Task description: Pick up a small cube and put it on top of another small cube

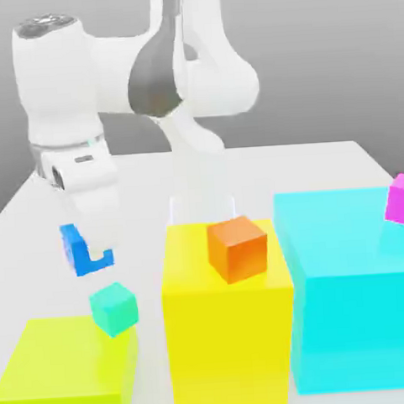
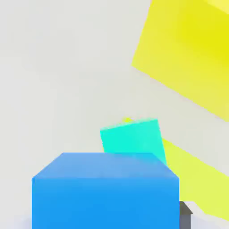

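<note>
One small blue cube (image 2: 105, 190) is pinched in my gripper (image 1: 84, 256), just above the teal cube (image 1: 113, 308), ready for stacking.

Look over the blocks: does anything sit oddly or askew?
Yes. The magenta cube is turned a little, though flat on top of the big cyan block. The small teal-green cube also sits skewed at the lime block's corner.

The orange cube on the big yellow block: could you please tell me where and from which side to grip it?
Grip the orange cube by two opposite upright faces, coming down from above. It sits flat on the yellow block with top and sides free, one upright edge toward the exterior view, so the approach probably needs turning to match.
</note>
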